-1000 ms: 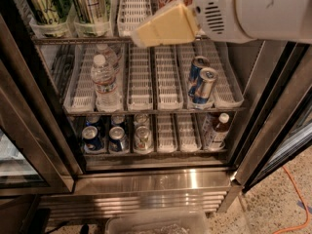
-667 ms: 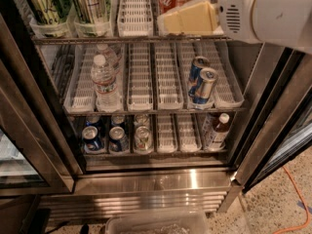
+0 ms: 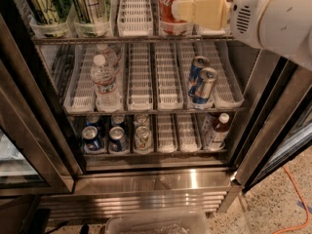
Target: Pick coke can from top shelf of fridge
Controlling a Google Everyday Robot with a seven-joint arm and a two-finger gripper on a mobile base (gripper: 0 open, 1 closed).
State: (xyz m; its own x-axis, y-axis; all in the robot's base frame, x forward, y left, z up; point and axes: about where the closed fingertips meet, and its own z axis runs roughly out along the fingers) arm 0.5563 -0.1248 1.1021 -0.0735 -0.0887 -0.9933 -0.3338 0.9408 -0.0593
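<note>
The coke can, red with white script, stands at the front of a lane on the top shelf of the fridge; its top is cut off by the upper edge of the view. My gripper, cream-coloured on a white arm coming in from the upper right, is level with the can and overlaps its right side. Whether it touches the can is not visible.
Two tall green-and-silver cans stand at the top left. The middle shelf holds water bottles and blue-and-silver cans. The bottom shelf holds several cans and a small bottle. A dark door frame stands at the right, and a clear bin lies on the floor.
My gripper and arm have moved right and slightly up along the top shelf, uncovering more of the red can's left side.
</note>
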